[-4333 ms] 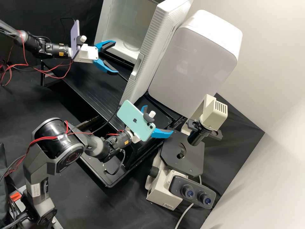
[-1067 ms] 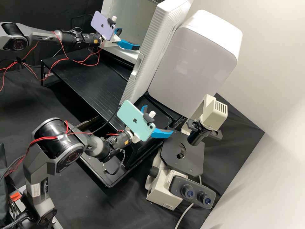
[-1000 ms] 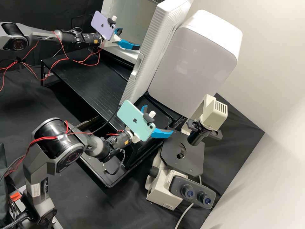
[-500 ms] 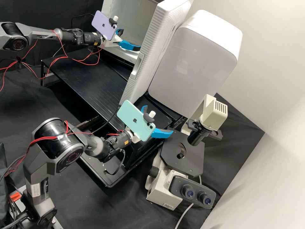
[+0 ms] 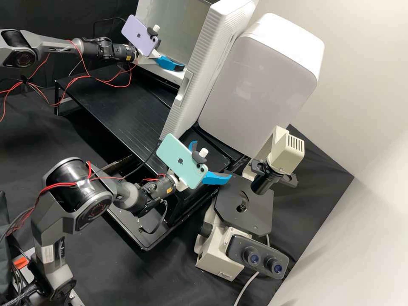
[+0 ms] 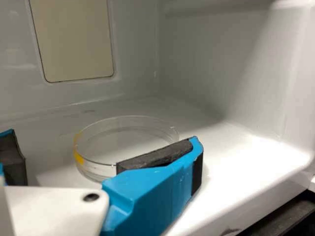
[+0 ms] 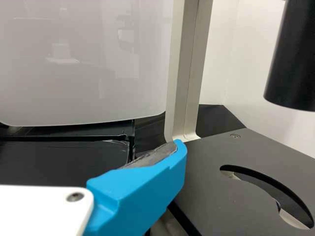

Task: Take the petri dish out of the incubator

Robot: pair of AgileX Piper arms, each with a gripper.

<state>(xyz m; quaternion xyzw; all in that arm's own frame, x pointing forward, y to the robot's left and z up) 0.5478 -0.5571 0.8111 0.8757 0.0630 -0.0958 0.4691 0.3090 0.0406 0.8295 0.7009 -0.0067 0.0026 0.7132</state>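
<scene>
Left gripper (image 5: 166, 59) is sitting inside the open incubator (image 5: 170, 21), fingers (image 6: 157, 162) spread loose either side of the petri dish (image 6: 125, 142), which is lying on the incubator floor. Right gripper (image 5: 211, 160) is hanging nearer, fingers also apart and gripping nothing, just beside the microscope (image 5: 238, 250).

Arms: two dark grey jointed arms (image 5: 70, 204), with round drum-shaped housings.
Cables: thin red cables (image 5: 59, 185) along both.
Hands: white left hand (image 6: 101, 147) and right hand (image 5: 211, 161), one dark screw (image 6: 91, 197) each.
Fingers: bright blue fingers (image 6: 157, 191), black pads (image 6: 152, 157).
</scene>
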